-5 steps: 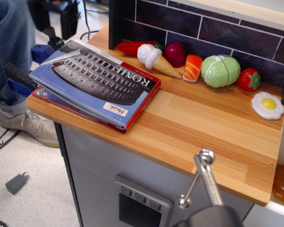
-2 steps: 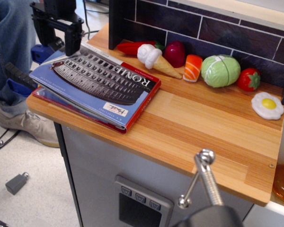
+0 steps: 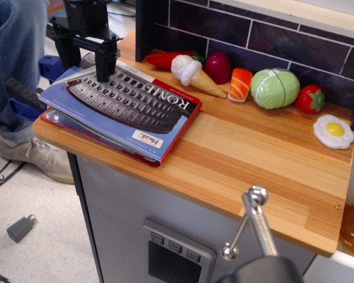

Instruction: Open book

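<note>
The book [image 3: 130, 109] lies closed on the left end of the wooden counter [image 3: 253, 159]. It has a blue cover with a grey Colosseum picture and the title "ROME", and a red backing shows along its edges. My black gripper [image 3: 87, 65] is open over the book's far left corner. Its right finger [image 3: 106, 66] touches the cover's far edge, and its left finger [image 3: 68, 56] hangs just off the book's left side. It holds nothing.
Toy foods line the dark tile wall: a red pepper [image 3: 164, 59], ice cream cone [image 3: 192, 73], sushi [image 3: 241, 84], cabbage [image 3: 275, 88], tomato [image 3: 311, 99] and fried egg [image 3: 333, 131]. A person's jeans leg [image 3: 12, 59] stands left. A metal handle [image 3: 253, 224] sticks up in front.
My gripper has moved right and down from beyond the counter's left end onto the book's far left corner. The book has shifted slightly.
</note>
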Available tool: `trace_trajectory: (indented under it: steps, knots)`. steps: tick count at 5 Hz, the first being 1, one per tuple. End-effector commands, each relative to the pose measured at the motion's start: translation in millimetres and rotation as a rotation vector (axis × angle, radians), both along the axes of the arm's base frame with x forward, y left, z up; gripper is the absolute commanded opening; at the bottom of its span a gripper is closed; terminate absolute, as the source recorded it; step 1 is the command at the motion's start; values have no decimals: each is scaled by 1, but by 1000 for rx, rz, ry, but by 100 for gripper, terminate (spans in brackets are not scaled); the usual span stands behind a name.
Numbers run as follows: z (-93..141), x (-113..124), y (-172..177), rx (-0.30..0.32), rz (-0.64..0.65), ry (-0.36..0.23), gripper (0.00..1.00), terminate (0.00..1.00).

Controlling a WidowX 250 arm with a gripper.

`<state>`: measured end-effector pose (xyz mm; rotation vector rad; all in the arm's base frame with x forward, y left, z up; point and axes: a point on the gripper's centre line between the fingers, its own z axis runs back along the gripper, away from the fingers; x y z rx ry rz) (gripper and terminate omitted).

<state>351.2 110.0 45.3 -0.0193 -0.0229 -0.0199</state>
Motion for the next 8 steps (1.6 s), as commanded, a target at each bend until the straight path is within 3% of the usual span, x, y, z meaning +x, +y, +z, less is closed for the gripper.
trace_trajectory:
  steps: [1, 2, 3, 4, 5, 7, 8]
  knots:
    - [56, 17, -54, -126, 7, -96, 100, 0]
    - [94, 15, -91, -344, 77, -73, 100, 0]
    - [112, 20, -124, -439, 136, -78, 100, 0]
    - [123, 15, -167, -494, 120, -70, 100, 0]
    - [127, 17, -204, -532, 103, -25, 100, 0]
    - [128, 10, -255, -494, 103, 14, 100, 0]
    - [121, -5, -277, -406, 105, 14, 100, 0]
